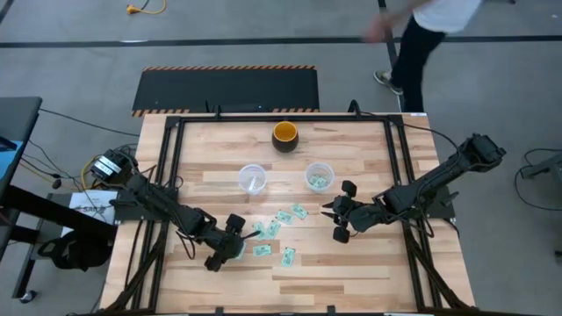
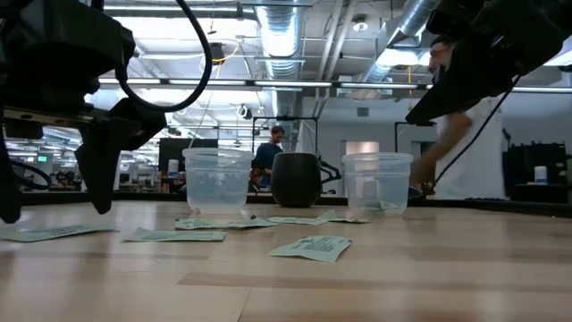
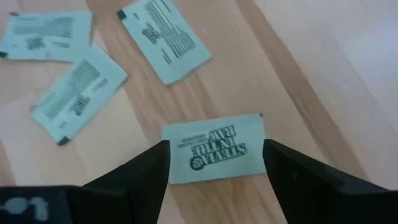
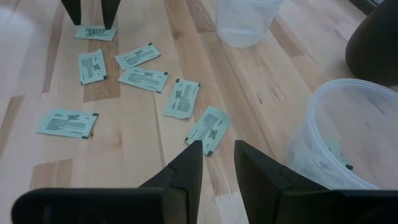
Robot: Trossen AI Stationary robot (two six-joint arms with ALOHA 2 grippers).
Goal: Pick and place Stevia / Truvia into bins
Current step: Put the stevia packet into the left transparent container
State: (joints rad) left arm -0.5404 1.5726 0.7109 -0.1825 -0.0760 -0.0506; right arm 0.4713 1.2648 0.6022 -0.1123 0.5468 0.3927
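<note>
Several light green and white Stevia sachets (image 1: 279, 230) lie flat on the wooden table, near of two clear cups. The left cup (image 1: 252, 178) and the right cup (image 1: 319, 176) stand upright; the right cup (image 4: 339, 134) has sachets in it. My left gripper (image 1: 225, 242) is open and low over the table. Its fingers stand on either side of one sachet (image 3: 214, 148) that lies flat; I cannot tell whether they touch it. My right gripper (image 4: 217, 149) is open with a narrow gap and holds nothing. It is raised (image 2: 465, 80) near the right cup, and a sachet (image 4: 208, 129) lies just ahead of it.
A dark bowl with an orange inside (image 1: 285, 134) stands behind the cups near the table's far edge. A person (image 1: 421, 35) walks past beyond the far right corner. Bare wood lies along the near edge and on both sides of the sachets.
</note>
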